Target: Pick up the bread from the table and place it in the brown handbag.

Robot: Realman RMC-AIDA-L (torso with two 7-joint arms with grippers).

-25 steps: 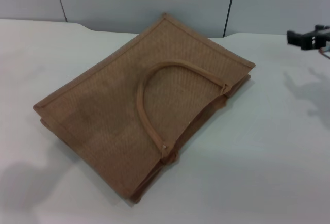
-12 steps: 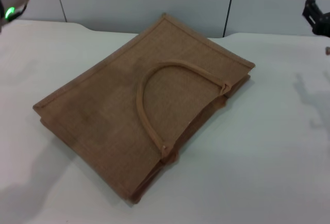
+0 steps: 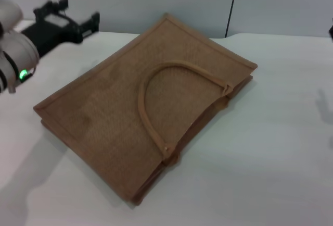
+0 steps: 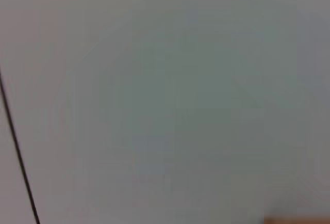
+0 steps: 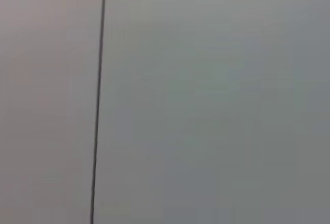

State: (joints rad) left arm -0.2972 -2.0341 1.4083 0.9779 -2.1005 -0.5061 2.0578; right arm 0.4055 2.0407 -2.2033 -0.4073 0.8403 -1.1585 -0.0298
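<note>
head view: brown handbag (image 3: 140,106) lies flat on its side on the white worktop (image 3: 270,148), one looped handle (image 3: 156,98) resting on its upper face.
bread: no loaf shows anywhere around the handbag in any view; it may be hidden inside the handbag or lie off past the edges, and the pictures do not settle which.
handbag mouth: on the side nearest the handle ends, pressed nearly closed; what is inside cannot be seen.
how the bread would handle: judged from the task alone, light and soft, easily crushed, so a gentle hold across its middle would suit; the woven handbag looks limp and its mouth would need lifting to take anything.
left end effector (image 3: 83,22): raised beyond the handbag's far left corner, clear of it, touching nothing and holding nothing that shows; its fingers stand wide apart.
right end effector: only a dark sliver at the frame edge well off the handbag's right side; its state does not show.
wrist views: both show a plain pale wall with a dark seam, the left one also a bit of something brown at the bottom right edge.
</note>
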